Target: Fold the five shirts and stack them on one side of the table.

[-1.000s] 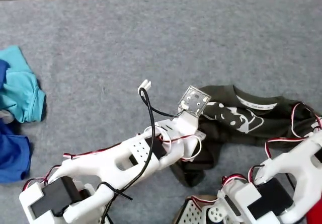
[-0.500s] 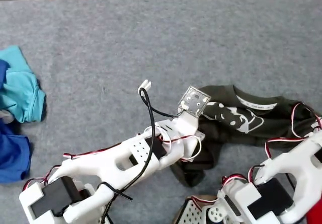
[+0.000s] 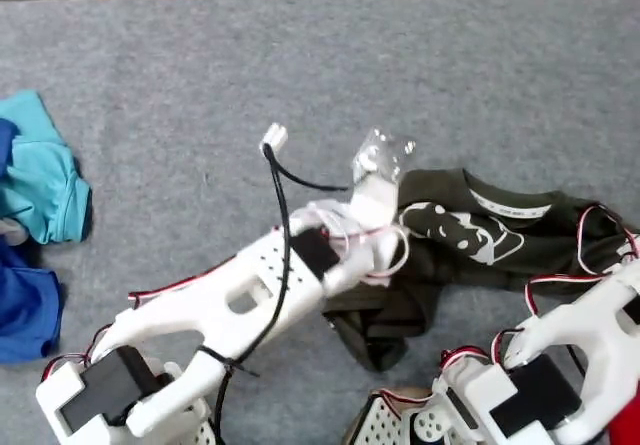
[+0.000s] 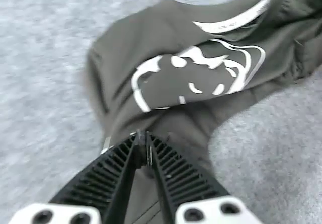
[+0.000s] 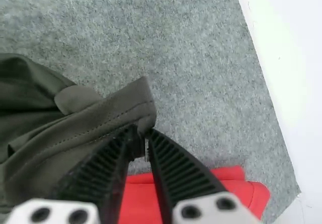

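A dark olive shirt (image 3: 500, 227) with a white print lies crumpled at the right middle of the grey table (image 3: 300, 75). My left gripper (image 4: 146, 144) is shut and empty above this olive shirt (image 4: 191, 78) just below the print. That arm (image 3: 250, 300) stretches from the near left corner to the shirt's left side. My right gripper (image 5: 143, 137) is shut on a hem corner of the olive shirt (image 5: 75, 128), close to the table's right edge. A red shirt (image 5: 201, 194) lies under it.
A teal shirt (image 3: 40, 180) and a blue shirt (image 3: 25, 310) lie bunched at the table's left edge. A bit of red shirt (image 3: 628, 425) peeks out at the near right corner. The right arm's base (image 3: 540, 385) fills the near right. The table's far half is bare grey felt.
The left arm has swung toward the back of the table and risen. The right arm has kept still.
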You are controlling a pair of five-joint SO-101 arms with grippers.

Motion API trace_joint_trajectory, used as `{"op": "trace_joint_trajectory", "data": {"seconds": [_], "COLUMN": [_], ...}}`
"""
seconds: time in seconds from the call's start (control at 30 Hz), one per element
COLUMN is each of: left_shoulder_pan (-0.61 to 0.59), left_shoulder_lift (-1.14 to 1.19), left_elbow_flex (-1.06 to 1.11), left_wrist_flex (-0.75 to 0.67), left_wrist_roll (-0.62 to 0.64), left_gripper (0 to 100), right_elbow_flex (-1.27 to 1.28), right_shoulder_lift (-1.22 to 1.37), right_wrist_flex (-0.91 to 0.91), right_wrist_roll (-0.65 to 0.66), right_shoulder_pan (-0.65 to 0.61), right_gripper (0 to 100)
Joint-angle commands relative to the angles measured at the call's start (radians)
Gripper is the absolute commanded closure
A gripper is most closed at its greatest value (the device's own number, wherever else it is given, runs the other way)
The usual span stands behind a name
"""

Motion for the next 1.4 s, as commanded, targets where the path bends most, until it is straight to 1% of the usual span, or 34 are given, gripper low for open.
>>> {"op": "trace_joint_trajectory", "data": {"seconds": [0.0,0.1,0.17,0.23,0.3,0.37,0.43,0.57,0.8,0.9,1.0,1.13,1.3,1.37], "left_shoulder_pan": [-0.028,-0.023,-0.003,0.034,0.068,0.072,0.068,0.049,0.054,0.048,0.049,0.049,0.049,0.049], "left_shoulder_lift": [-0.062,-0.073,-0.070,-0.059,-0.044,-0.025,-0.001,0.077,0.271,0.349,0.412,0.456,0.460,0.460], "left_elbow_flex": [-0.110,-0.117,-0.112,-0.104,-0.103,-0.107,-0.115,-0.192,-0.374,-0.416,-0.456,-0.503,-0.511,-0.511], "left_wrist_flex": [0.133,0.169,0.176,0.204,0.229,0.252,0.247,0.255,0.339,0.336,0.338,0.341,0.341,0.341], "left_wrist_roll": [0.003,0.002,-0.002,-0.034,-0.060,-0.018,0.032,0.052,0.060,0.112,0.127,0.127,0.127,0.127], "left_gripper": [98,98,98,97,90,82,78,80,81,81,81,81,82,86], "right_elbow_flex": [0.013,0.027,0.030,0.030,0.030,0.031,0.031,0.031,0.031,0.031,0.031,0.031,0.031,0.031], "right_shoulder_lift": [-0.071,-0.079,-0.079,-0.077,-0.077,-0.077,-0.074,-0.073,-0.073,-0.073,-0.073,-0.073,-0.074,-0.076], "right_wrist_flex": [-0.021,-0.021,-0.021,-0.021,-0.021,-0.020,-0.021,-0.021,-0.021,-0.021,-0.021,-0.021,-0.020,-0.018], "right_wrist_roll": [0.011,0.011,0.011,0.011,0.011,0.011,0.011,0.011,0.011,0.011,0.011,0.011,0.011,0.011], "right_shoulder_pan": [0.013,0.013,0.013,0.013,0.013,0.013,0.013,0.013,0.013,0.013,0.013,0.015,0.019,0.019], "right_gripper": [99.4,99.4,99.4,99.4,99.4,99.4,99.4,99.4,99.4,99.4,99.4,99.4,99.4,99.4]}}
